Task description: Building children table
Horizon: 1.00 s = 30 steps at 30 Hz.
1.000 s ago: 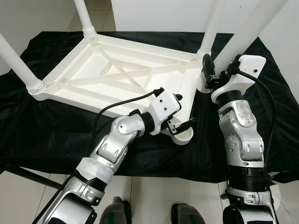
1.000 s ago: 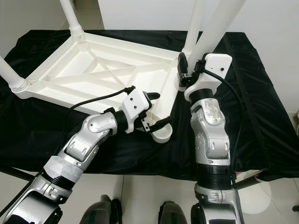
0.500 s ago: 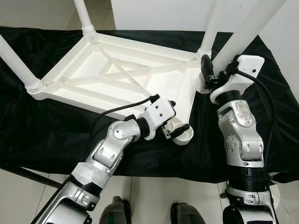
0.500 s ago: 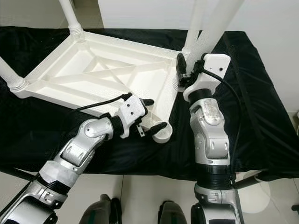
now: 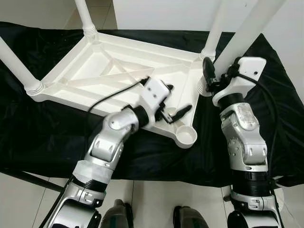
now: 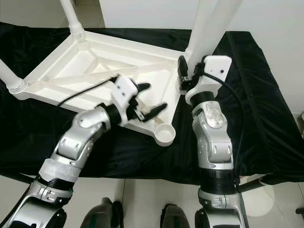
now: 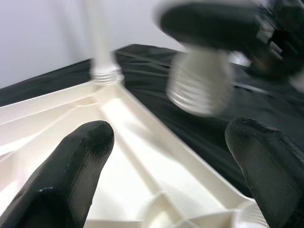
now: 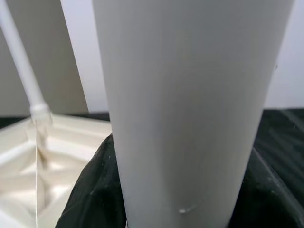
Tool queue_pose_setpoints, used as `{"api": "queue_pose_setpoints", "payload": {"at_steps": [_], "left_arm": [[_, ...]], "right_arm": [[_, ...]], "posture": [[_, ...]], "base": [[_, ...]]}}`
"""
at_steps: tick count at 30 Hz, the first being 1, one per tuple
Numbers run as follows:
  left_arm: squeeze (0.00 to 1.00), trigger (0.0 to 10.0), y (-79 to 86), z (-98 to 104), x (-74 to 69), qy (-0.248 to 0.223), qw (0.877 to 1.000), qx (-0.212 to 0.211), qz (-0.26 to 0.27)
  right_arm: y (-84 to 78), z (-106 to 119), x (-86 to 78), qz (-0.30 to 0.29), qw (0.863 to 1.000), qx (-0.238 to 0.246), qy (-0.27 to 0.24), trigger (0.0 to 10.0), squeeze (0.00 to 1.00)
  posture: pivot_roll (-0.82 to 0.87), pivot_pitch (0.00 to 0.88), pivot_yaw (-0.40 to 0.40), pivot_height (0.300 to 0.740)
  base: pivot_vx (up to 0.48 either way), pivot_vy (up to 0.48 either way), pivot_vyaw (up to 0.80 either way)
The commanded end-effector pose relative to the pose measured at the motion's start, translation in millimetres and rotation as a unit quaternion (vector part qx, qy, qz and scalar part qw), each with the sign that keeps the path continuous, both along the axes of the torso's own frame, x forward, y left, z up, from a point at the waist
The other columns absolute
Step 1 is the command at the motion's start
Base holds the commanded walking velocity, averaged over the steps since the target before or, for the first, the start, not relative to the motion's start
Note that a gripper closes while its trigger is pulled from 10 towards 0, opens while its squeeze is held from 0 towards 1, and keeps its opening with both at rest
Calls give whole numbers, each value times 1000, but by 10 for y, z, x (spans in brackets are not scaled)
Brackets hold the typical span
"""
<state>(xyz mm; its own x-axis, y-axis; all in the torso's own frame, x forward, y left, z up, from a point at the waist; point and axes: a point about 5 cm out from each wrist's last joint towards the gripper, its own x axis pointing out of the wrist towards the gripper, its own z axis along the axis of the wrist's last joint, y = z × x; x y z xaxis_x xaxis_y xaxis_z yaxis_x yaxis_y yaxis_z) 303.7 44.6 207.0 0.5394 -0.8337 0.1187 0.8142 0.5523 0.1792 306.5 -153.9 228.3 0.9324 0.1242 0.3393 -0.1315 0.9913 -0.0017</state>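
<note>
A white plastic children's table [image 5: 118, 71] lies upside down on a desk draped in black cloth [image 5: 42, 128], its ribbed underside facing up. Three white legs stand screwed into its corner sockets: one at the far left corner [image 5: 85, 16], one at the near left corner [image 5: 16, 61] and one at the far right corner [image 5: 216, 26]. The near right corner socket [image 5: 186, 137] is an open round cup with no leg in it.

The left gripper [image 5: 173, 102] hovers over the table's underside just behind that open socket, its two black fingers [image 7: 76, 166] spread wide apart with nothing between them. The left wrist view looks between those fingers at the white ribs and, blurred beyond them, the threaded end of a leg.

The right gripper [image 5: 209, 76] is raised beside the table's right edge, closed around a fourth white leg [image 5: 249, 31], which rises steeply toward the upper right. Its threaded lower end [image 5: 204, 88] sits just off the table's right rim, apart from the open socket. In the right wrist view this leg [image 8: 190, 104] fills the foreground, with black fingers at either side.

The robot's two feet [image 5: 118, 216] stand on the pale tiled floor [image 5: 156, 199] at the desk's near edge.
</note>
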Motion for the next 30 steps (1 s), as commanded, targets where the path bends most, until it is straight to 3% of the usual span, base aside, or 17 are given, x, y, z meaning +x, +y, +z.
{"api": "queue_pose_setpoints", "payload": {"at_steps": [1,5,8,15,17,19,26,28,30], "left_arm": [[0,10000,149,55,103,7,985,-52,163],[0,10000,269,55,90,11,976,-66,206],[0,10000,438,10,97,26,962,-74,260],[0,10000,649,-111,46,38,944,-70,321],[0,10000,758,-193,2,63,927,-80,360],[0,10000,798,-229,-12,71,922,-79,372],[0,10000,958,-388,-74,62,930,-10,361],[0,10000,1114,-438,-51,75,921,-3,382],[0,10000,1163,-450,-39,82,917,-6,391]], "right_arm": [[-2,-27,-18,-7,1000,-9,-2,10000,0],[-18,-109,-35,-21,1000,-13,16,10000,0],[-43,-189,-47,-45,998,-25,31,10000,0],[-76,-271,-86,-68,995,-53,42,10000,0],[-104,-324,-113,-82,993,-64,51,10000,0],[-110,-339,-121,-88,992,-70,51,10000,0],[-82,-325,-134,-86,993,-76,30,10000,0],[-79,-313,-124,-86,993,-72,26,10000,0],[-82,-312,-120,-87,993,-71,26,10000,0]], "posture": [[-52,93,72,740],[-50,81,73,740],[-50,70,80,740],[-56,47,96,740],[-57,37,106,740],[-57,37,106,740],[-58,28,114,740],[-58,21,123,740],[-58,21,123,740]], "base": [[0,0,0],[0,0,0],[0,0,0],[0,0,0],[0,0,0],[0,0,0],[0,0,0],[0,0,0],[0,0,0]]}}
